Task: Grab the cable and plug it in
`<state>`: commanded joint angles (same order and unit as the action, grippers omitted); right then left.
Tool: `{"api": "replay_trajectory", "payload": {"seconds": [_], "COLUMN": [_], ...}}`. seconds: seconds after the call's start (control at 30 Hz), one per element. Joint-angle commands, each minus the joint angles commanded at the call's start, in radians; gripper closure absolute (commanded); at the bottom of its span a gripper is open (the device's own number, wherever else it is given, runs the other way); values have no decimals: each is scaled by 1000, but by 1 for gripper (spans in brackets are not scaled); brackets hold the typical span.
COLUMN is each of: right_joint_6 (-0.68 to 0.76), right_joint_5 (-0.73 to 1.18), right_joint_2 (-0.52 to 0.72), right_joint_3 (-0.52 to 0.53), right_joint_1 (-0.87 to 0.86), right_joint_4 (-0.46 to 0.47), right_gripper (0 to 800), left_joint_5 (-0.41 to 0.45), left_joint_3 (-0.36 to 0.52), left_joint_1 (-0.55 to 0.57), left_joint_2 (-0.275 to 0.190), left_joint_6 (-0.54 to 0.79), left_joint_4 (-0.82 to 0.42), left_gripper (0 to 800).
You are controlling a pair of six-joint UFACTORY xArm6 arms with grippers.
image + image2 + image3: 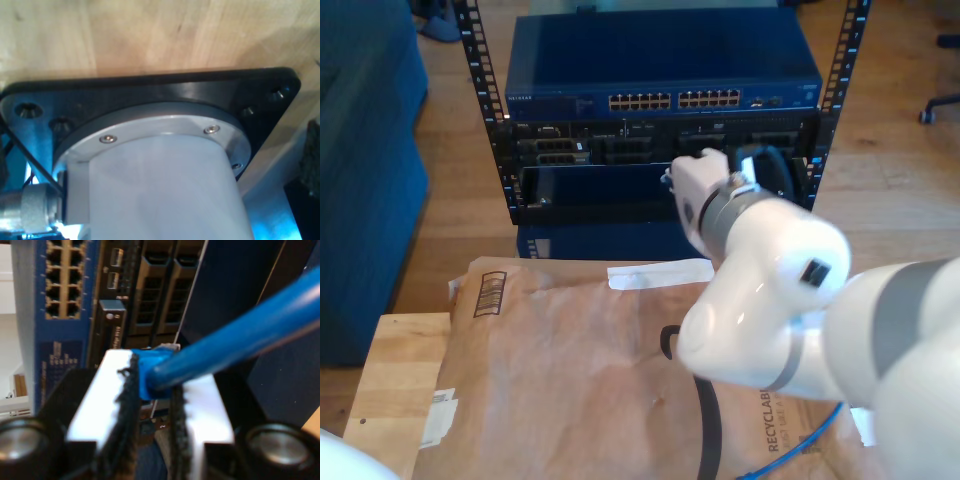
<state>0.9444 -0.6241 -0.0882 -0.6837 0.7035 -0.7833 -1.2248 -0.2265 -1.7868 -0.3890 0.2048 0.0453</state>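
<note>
Blue steel makes up the largest thing in the scene, the network switch (660, 70) at the top of the rack (485, 110) on the far side, with two rows of ports (62, 280) along its front and darker units with open bays (152, 287) under it. Brown paper packaging (570, 370) covers the near tabletop (390, 360). An arm (790, 290) reaches from the exterior view's right toward the rack face. My second gripper (152, 405) is clamped on the cable (240, 330) just behind its blue-booted plug (155, 357), pads (127, 390) pressed on either side. The plug points away from the gripper toward the rack front, close to the dark bays and off to one side of the switch's ports; I judge the coming move needs its long axis lined up square with a port. More of the cable trails over the packaging at the exterior view's near right. My first gripper looks at a black base plate (150, 90) on wood; it is open.
</note>
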Motion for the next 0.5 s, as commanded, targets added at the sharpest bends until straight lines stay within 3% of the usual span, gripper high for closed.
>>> {"api": "replay_trajectory", "payload": {"seconds": [0.5], "right_joint_6": [-3], "right_joint_5": [-49], "right_joint_2": [37], "right_joint_3": [21], "right_joint_1": [41], "right_joint_4": [9], "right_gripper": [800], "left_joint_5": [0], "left_joint_3": [0], "left_joint_1": [0], "left_joint_2": [0], "left_joint_6": [0], "left_joint_4": [0], "left_gripper": [1]}}
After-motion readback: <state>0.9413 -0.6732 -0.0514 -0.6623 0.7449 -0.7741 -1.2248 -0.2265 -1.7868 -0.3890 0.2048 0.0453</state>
